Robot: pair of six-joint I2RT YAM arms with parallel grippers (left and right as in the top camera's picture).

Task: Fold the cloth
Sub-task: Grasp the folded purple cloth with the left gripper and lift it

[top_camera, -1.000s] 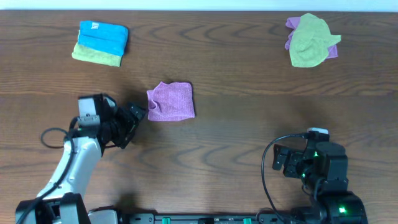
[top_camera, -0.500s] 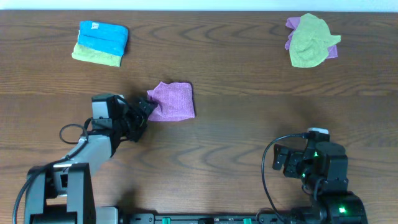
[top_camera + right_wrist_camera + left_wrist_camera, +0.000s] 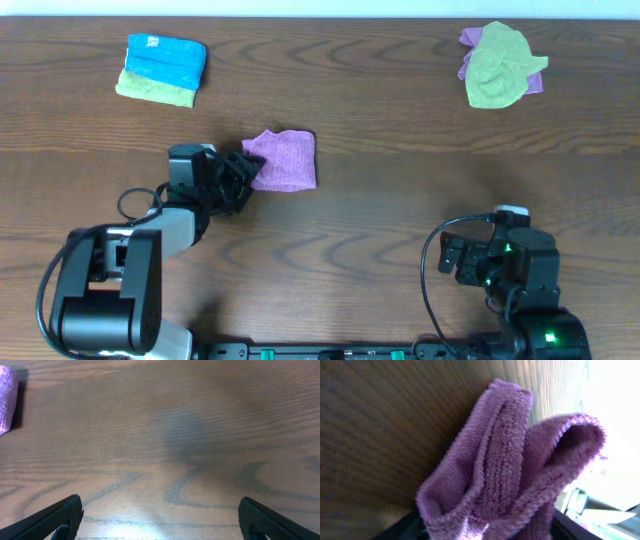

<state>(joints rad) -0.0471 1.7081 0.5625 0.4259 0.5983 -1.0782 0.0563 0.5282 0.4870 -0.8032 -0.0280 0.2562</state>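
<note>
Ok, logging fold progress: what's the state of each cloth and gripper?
purple cloth: folded, edge inside left gripper.
left gripper: open around that edge.
right gripper: open, empty.
blue and green cloths: folded, stacked.
green and purple cloths: crumpled heap.

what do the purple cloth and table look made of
Purple cloth: looks like terry or microfibre, soft and matte; looped pile and a stitched hem show close up. Table: dark wood or wood-look laminate, smooth with slight sheen; grain lines and a glare patch.
</note>
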